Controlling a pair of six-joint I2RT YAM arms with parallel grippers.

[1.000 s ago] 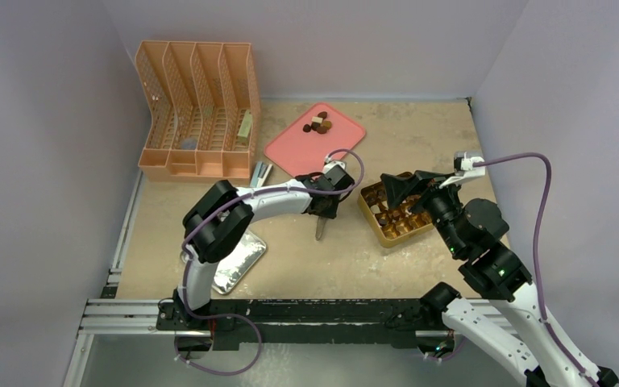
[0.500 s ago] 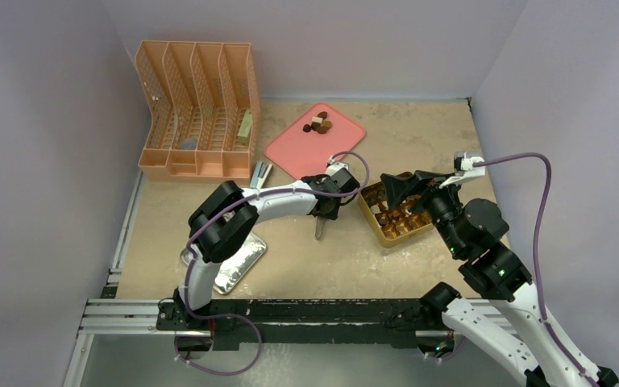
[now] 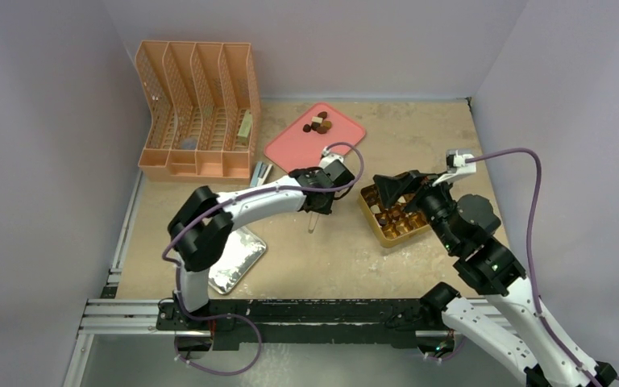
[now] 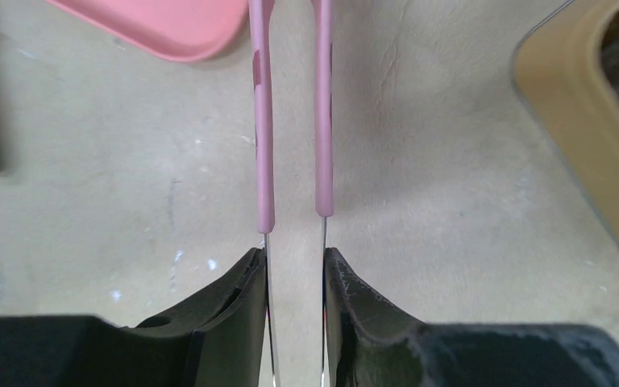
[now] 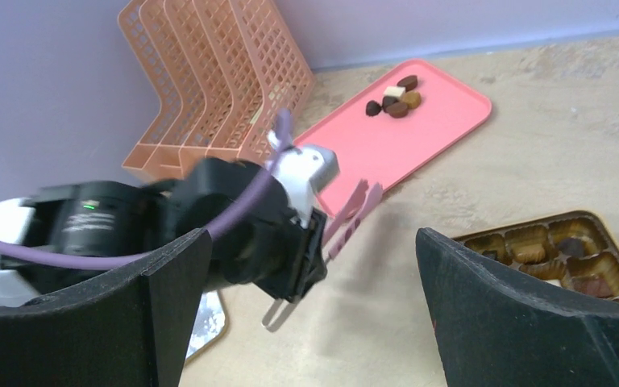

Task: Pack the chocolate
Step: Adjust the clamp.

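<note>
Several pieces of chocolate point(image 3: 318, 126) lie in a small pile at the far end of the pink tray point(image 3: 290, 149), also seen in the right wrist view as chocolate point(image 5: 393, 97). More pieces sit in the cells of the gold box point(image 3: 391, 234). My left gripper point(image 3: 316, 203) is shut on pink-sleeved metal tongs point(image 4: 264, 121), between tray and box. The tongs' arms stand slightly apart and their tips run out of the left wrist view. My right gripper point(image 3: 399, 187) hovers open over the box's left end, holding nothing.
A peach mesh file organizer point(image 3: 197, 109) stands at the back left, with a stapler point(image 3: 260, 172) by its front corner. A silver foil lid point(image 3: 238, 262) lies under the left arm's elbow. The walls close in on three sides.
My left gripper has carried the tongs a little left and back toward the pink tray. My right gripper has shifted slightly left and stays open.
</note>
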